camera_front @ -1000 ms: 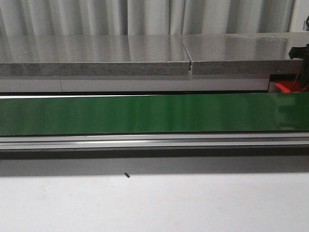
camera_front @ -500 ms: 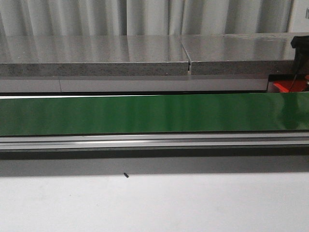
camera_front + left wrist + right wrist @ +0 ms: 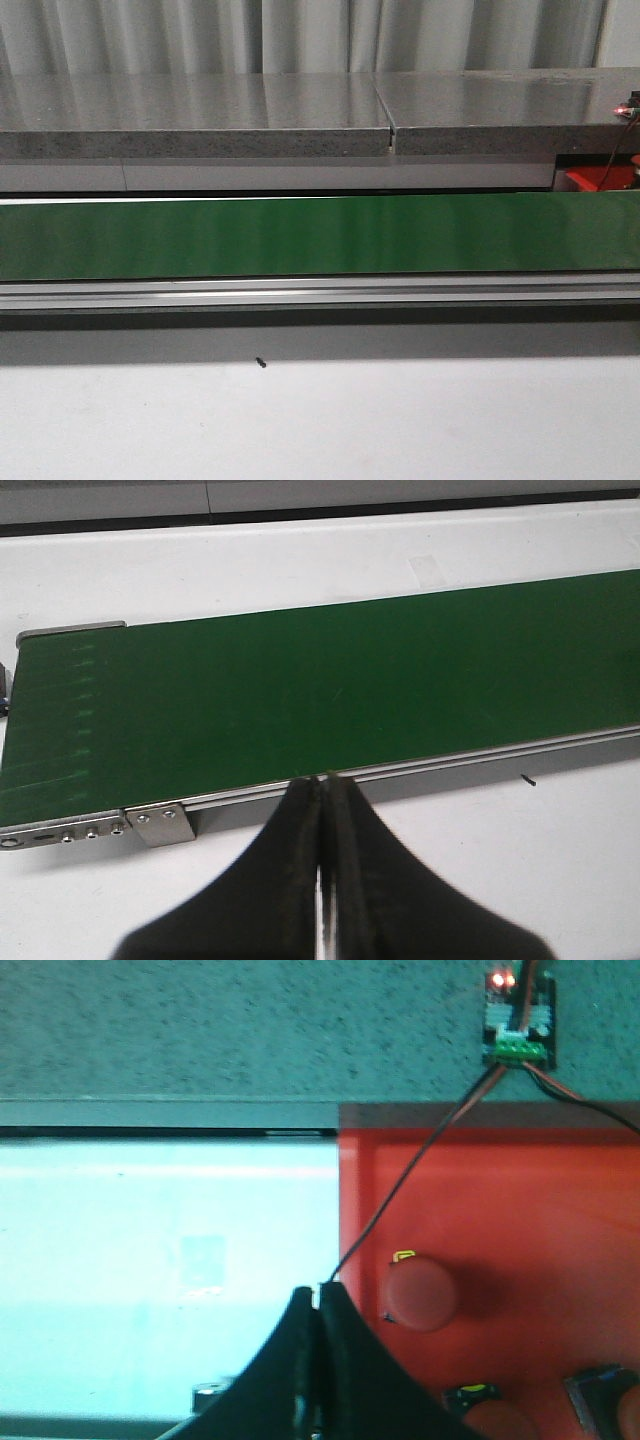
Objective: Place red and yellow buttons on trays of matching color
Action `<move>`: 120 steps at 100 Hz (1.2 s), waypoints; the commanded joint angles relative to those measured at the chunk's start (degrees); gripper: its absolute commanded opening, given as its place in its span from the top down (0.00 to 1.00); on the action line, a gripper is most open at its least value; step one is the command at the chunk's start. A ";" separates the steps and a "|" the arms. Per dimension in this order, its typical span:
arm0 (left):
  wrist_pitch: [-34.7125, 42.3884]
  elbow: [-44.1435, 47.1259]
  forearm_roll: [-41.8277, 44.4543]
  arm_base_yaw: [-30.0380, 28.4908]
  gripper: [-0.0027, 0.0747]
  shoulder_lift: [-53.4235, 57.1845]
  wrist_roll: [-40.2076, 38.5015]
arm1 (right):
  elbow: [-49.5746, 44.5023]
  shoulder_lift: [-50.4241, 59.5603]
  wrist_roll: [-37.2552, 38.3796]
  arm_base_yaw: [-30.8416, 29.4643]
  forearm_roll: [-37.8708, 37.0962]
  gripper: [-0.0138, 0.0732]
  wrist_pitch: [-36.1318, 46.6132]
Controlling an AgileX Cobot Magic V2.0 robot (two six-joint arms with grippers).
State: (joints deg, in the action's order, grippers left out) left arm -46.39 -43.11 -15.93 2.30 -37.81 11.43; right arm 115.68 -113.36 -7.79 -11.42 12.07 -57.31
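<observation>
In the right wrist view a red button [image 3: 422,1295] stands cap-up on the red tray [image 3: 520,1190], with two more red caps [image 3: 500,1422] partly cut off nearby. My right gripper [image 3: 318,1290] is shut with nothing in it, just off the tray's edge and beside that button. My left gripper [image 3: 325,778] is shut and empty over the white table, at the near rail of the green conveyor belt [image 3: 330,690]. The front view shows only a corner of the red tray [image 3: 598,178] and neither gripper. No yellow button or yellow tray is in view.
A small circuit board [image 3: 517,1022] with lit red LEDs lies on the grey stone counter [image 3: 200,110], and its thin wires [image 3: 420,1175] run across the red tray. The green belt [image 3: 320,235] spans the front view. A tiny black speck [image 3: 262,363] lies on the white table.
The dark part of the right arm at the front view's far right edge has moved out of that view, uncovering the lit circuit board. Nothing else has moved.
</observation>
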 commanded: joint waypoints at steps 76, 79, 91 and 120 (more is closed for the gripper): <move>3.20 -1.40 -1.14 0.43 0.99 0.10 0.00 | -36.56 38.43 -0.19 6.51 0.63 0.92 9.55; 3.20 -1.40 -1.14 0.43 0.99 0.10 0.00 | -38.42 39.73 -0.19 6.51 0.63 0.92 9.90; 3.20 -1.40 -1.14 0.43 0.99 0.10 0.00 | -43.92 44.97 -0.19 6.51 0.63 0.92 11.04; 3.20 -1.40 -1.14 0.43 0.99 0.10 0.00 | -51.23 54.78 0.55 6.51 0.70 0.92 11.64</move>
State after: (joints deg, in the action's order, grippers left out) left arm -46.39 -43.11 -15.93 2.30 -37.81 11.43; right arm 64.69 -62.12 -7.37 -4.86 12.31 -49.19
